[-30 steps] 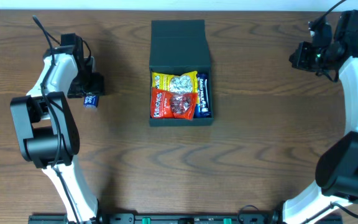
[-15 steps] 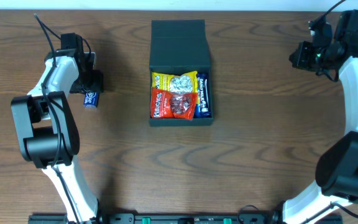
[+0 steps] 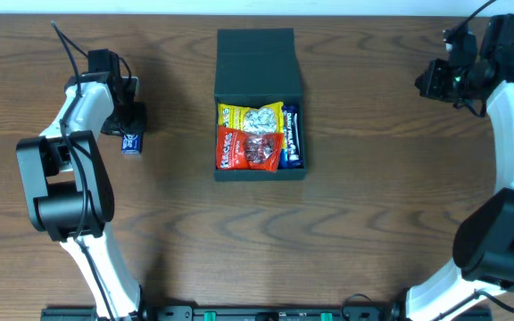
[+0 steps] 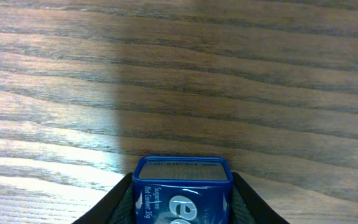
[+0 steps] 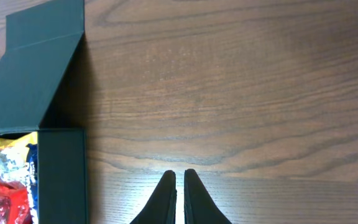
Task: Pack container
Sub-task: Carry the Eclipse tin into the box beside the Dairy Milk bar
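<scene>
The dark teal-green container (image 3: 259,62) stands open at the table's middle, its flap lid laid back toward the far side. Inside lie a yellow packet (image 3: 250,117), a red packet (image 3: 248,148) and a blue bar (image 3: 292,136). The container also shows in the right wrist view (image 5: 36,87). My left gripper (image 3: 128,135) at the far left is shut on a small blue gum box (image 3: 131,143), seen close between the jaws in the left wrist view (image 4: 182,186). My right gripper (image 5: 180,177) is shut and empty, at the far right of the table (image 3: 428,80).
Bare wood-grain table (image 3: 373,196) surrounds the container. Both arm bases stand at the near edge, left (image 3: 61,192) and right (image 3: 498,236).
The left gripper with the blue gum box has shifted very slightly; the box stays in the jaws. The right arm has not moved.
</scene>
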{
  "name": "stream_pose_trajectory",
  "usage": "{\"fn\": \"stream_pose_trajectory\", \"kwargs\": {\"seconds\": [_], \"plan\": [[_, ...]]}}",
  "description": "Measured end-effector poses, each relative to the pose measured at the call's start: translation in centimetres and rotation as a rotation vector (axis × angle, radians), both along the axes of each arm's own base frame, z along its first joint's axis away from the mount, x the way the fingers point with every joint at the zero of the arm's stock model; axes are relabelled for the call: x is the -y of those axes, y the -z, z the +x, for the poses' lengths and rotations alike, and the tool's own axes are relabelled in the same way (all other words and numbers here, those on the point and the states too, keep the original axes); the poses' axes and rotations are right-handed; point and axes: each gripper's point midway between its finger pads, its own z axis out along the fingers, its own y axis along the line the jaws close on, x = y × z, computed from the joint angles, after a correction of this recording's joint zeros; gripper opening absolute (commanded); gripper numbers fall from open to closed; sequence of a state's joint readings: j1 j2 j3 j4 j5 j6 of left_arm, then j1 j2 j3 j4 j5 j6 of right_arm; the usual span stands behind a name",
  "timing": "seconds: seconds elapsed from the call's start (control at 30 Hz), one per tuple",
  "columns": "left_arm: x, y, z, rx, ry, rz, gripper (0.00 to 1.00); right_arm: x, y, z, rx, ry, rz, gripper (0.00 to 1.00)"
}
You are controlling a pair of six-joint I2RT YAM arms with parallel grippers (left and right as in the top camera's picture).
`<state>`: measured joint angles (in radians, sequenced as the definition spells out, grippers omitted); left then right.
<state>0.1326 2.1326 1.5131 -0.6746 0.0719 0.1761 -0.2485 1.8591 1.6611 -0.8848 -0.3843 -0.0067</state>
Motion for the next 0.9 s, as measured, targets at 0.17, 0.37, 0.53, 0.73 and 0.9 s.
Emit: {"fn": "stream_pose_trajectory", "kwargs": {"seconds": [0.17,0.37,0.53,0.73,0.9], "plan": [[0.2,-0.2,-1.0,-0.047,-0.052,-0.016,0.06,0.0,0.1,-0.2,-0.008,0.000,0.002,0.06],[2.2,-5.6,1.7,0.004,-0.038,-0.072,0.06,0.0,0.1,-0.2,-0.007,0.000,0.002,0.06],[10.7,-14.5,7.5,0.267,0.281,-0.153,0.06,0.0,0.0,0.0,0.001,0.000,-0.001,0.06],[21.9,-15.6,6.0,0.293,0.496,-0.223,0.06,0.0,0.0,0.0,0.001,0.000,0.000,0.06],[27.7,-15.4,3.6,0.243,0.427,-0.275,0.06,0.0,0.0,0.0,0.001,0.000,-0.001,0.06]]}}
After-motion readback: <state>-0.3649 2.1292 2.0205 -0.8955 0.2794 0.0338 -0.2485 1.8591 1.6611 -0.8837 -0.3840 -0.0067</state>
